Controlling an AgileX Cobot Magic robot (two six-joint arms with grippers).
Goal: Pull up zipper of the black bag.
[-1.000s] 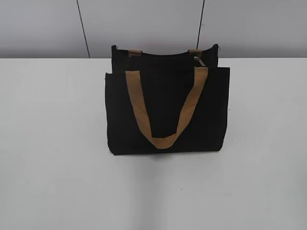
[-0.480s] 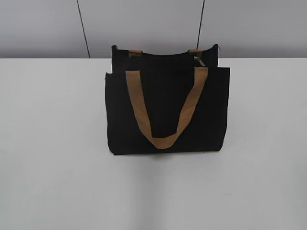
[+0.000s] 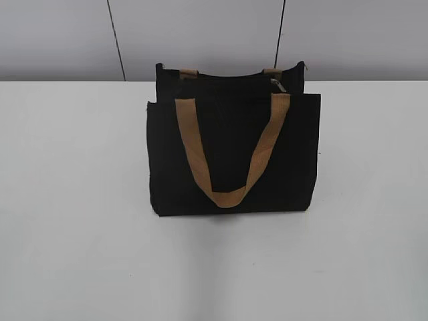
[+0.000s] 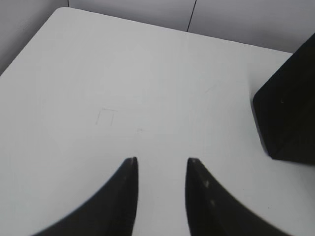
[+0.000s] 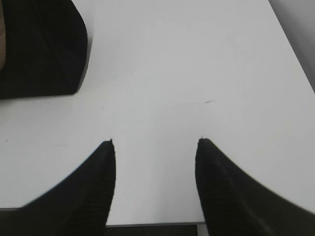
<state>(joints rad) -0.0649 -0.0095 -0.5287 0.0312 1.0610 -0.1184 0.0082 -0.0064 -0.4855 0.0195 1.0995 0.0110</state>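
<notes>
The black bag stands upright at the middle of the white table, its tan front handle hanging down over the front panel. The zipper runs along the top edge, with its small silver pull tab near the right end. Neither arm shows in the exterior view. My left gripper is open and empty above bare table, with a corner of the bag at its right. My right gripper is open and empty above bare table, with a corner of the bag at its upper left.
A grey panelled wall stands behind the table. The table's far left corner shows in the left wrist view. The table's near edge and right edge show in the right wrist view.
</notes>
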